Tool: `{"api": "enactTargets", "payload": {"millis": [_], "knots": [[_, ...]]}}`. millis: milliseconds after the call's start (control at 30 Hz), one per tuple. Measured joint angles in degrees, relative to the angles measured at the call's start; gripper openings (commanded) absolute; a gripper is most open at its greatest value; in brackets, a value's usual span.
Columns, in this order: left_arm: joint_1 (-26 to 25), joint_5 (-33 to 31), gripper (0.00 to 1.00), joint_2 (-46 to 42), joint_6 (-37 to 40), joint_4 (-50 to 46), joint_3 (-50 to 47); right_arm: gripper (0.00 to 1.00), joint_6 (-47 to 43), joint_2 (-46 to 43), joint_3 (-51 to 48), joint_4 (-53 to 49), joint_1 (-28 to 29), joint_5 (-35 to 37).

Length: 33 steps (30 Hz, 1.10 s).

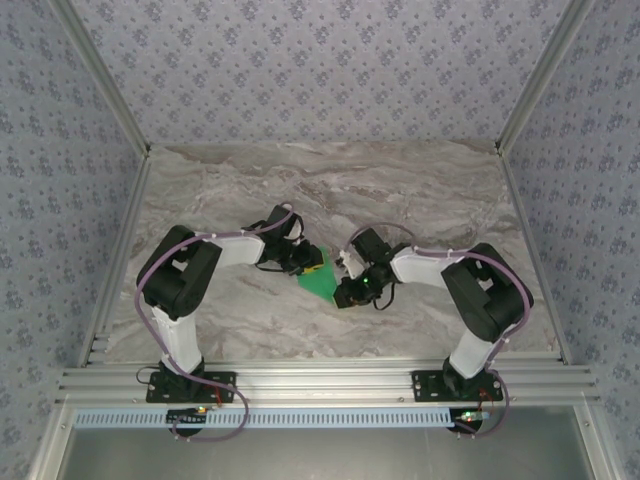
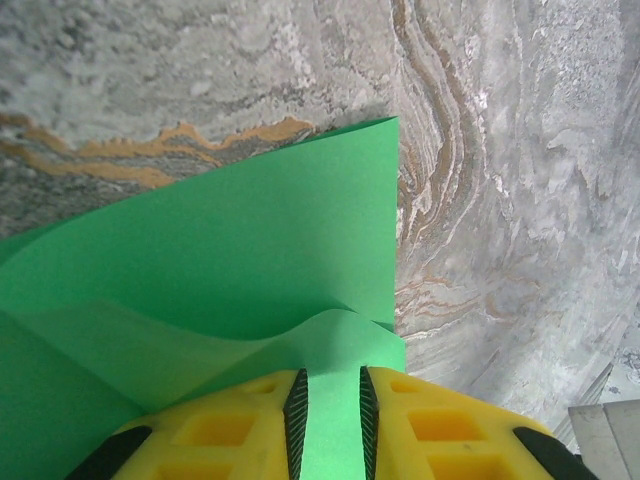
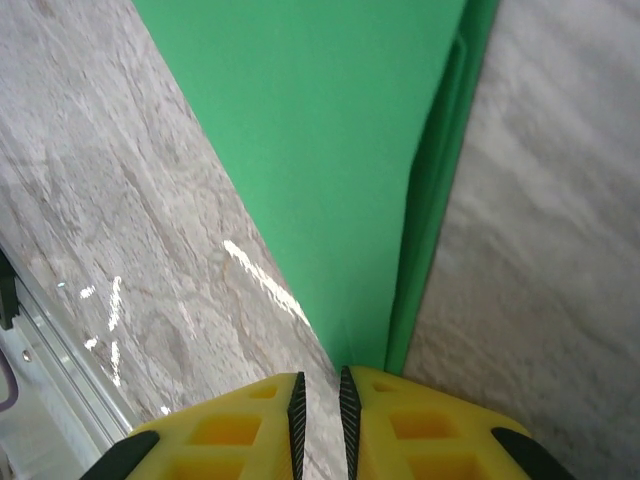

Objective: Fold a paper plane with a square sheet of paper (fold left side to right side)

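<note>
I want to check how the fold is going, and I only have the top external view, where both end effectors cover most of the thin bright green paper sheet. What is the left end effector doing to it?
Observer: On the left wrist view, the thin bright green paper sheet buckles up into a ridge that runs into the narrow gap between the fingers of the left end effector. It is not clamped yet.
Operator: And the right one, is it on the paper?
Observer: On the right wrist view, the right end effector sits just short of a pointed corner of the sheet. Its fingers are slightly apart, with bare marble-patterned table showing between them.
</note>
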Motion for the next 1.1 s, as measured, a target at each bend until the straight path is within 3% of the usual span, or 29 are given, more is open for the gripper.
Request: {"api": "enactTargets", "payload": {"millis": [367,533,767,1100], "knots": [[0.0,0.0,0.24,0.0,0.0,0.0,0.0,0.20,-0.4,-5.7,-2.4,-9.4,-0.3,-0.1],[0.0,0.0,0.24,0.0,0.0,0.0,0.0,0.16,-0.3,-9.7,-0.6,-9.9,-0.6,-3.7],[0.0,0.0,0.24,0.0,0.0,0.0,0.0,0.11,0.9,-2.0,5.3,-5.2,-1.0,-3.5],[0.0,0.0,0.25,-0.1,0.0,0.1,0.0,0.02,2.1,5.4,5.9,-1.8,-3.0,-1.9]]}}
